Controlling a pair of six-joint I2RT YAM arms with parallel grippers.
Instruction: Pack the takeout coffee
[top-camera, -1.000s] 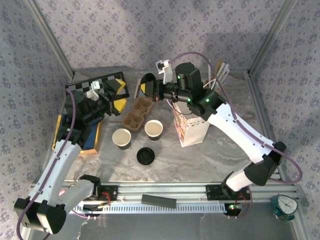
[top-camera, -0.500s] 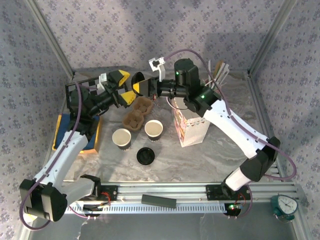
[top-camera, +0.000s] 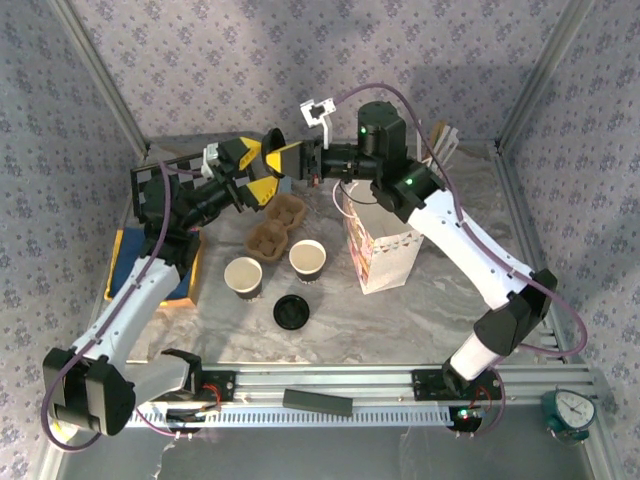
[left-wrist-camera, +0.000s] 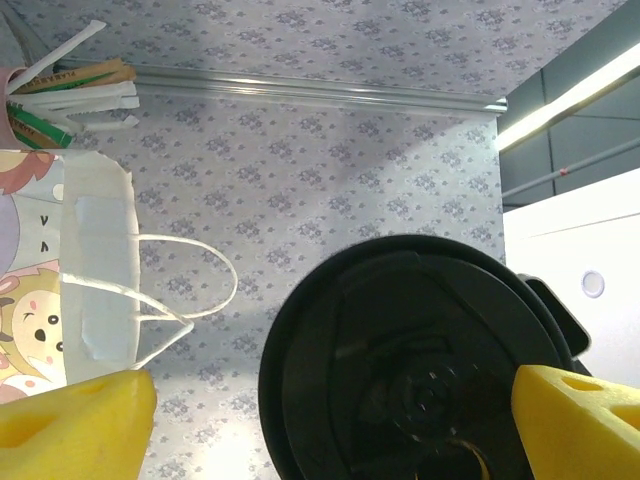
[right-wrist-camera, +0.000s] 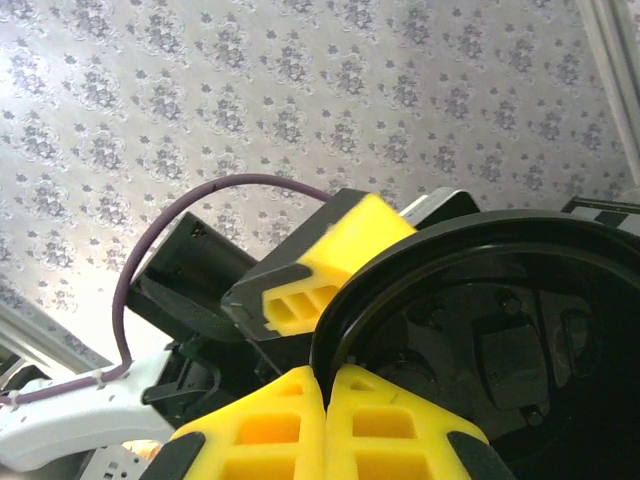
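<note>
Right hand (top-camera: 283, 158): we see its yellow fingers pressed together on the rim of the black lid (top-camera: 272, 142), which it holds on edge in the air above the back of the desk (top-camera: 450, 300).
Left hand (top-camera: 255, 170): its fingers are spread apart, one on each side of the black lid. We cannot tell whether either touches it.
Coffee cups: the left cup (top-camera: 243, 277) and the right cup (top-camera: 308, 260), both dark-sided and uncovered, stand side by side on the desk, just in front of the brown cup carrier (top-camera: 275, 225).
Loose lid (top-camera: 290, 312): lies flat on the desk, near the cups.
Paper bag (top-camera: 385, 250): stands upright, right of the cups.
</note>
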